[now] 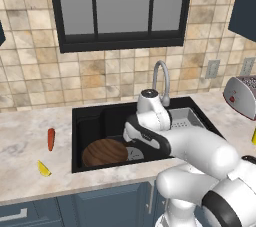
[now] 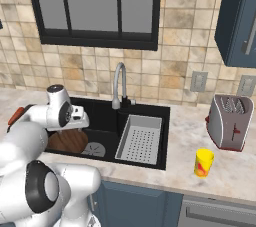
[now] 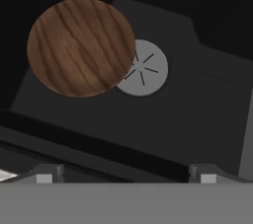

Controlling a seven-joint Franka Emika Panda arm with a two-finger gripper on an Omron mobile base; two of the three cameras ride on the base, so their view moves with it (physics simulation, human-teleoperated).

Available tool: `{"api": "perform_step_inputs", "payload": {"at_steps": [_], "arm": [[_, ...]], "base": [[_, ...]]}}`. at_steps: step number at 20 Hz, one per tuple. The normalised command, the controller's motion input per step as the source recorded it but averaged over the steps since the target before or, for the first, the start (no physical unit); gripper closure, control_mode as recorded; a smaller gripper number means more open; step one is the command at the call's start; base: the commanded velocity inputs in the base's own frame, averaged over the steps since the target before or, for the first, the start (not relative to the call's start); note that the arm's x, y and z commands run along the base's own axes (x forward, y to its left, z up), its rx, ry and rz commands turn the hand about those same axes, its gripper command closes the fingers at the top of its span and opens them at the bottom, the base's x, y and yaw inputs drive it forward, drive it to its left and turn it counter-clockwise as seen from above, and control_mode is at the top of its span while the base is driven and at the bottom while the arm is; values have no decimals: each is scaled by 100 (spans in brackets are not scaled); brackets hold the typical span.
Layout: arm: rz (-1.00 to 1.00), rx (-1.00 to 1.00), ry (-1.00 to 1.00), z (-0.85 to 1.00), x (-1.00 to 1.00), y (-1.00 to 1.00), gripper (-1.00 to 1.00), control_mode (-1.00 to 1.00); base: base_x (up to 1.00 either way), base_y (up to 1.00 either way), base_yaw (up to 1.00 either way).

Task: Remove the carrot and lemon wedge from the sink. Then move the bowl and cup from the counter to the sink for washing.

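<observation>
Sink (image 2: 102,116) is holding the bowl (image 1: 104,152), lying beside its drain (image 3: 144,67). Cup (image 2: 204,162) is standing on the counter (image 2: 230,173), far right of the end effector (image 3: 126,171), whose fingers are spread apart, empty.

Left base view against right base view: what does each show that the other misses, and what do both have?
Left base view alone: the whole carrot and the lemon wedge, lying apart on the counter left of the sink.
Right base view alone: the whole cup, upright on the counter right of the sink, in front of the toaster.
Both: the bowl in the basin beside the drain, the faucet, the perforated tray, and the arm over the sink.
</observation>
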Motion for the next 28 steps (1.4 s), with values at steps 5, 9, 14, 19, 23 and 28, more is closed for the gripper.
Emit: {"api": "perform_step_inputs", "payload": {"at_steps": [5,9,14,19,23,28], "arm": [[0,0,0,19,-22,-14,-100,-100],[0,0,0,17,-23,-15,-100,-100],[0,0,-1,15,-20,-16,-100,-100],[-1,0,-4,15,-21,-20,-100,-100],[-2,0,-1,15,-18,-15,-100,-100],[-6,-1,-1,13,-18,-19,-100,-100]], "base": [[0,0,0],[0,0,0],[0,0,0],[0,0,0],[0,0,0],[0,0,0]]}}
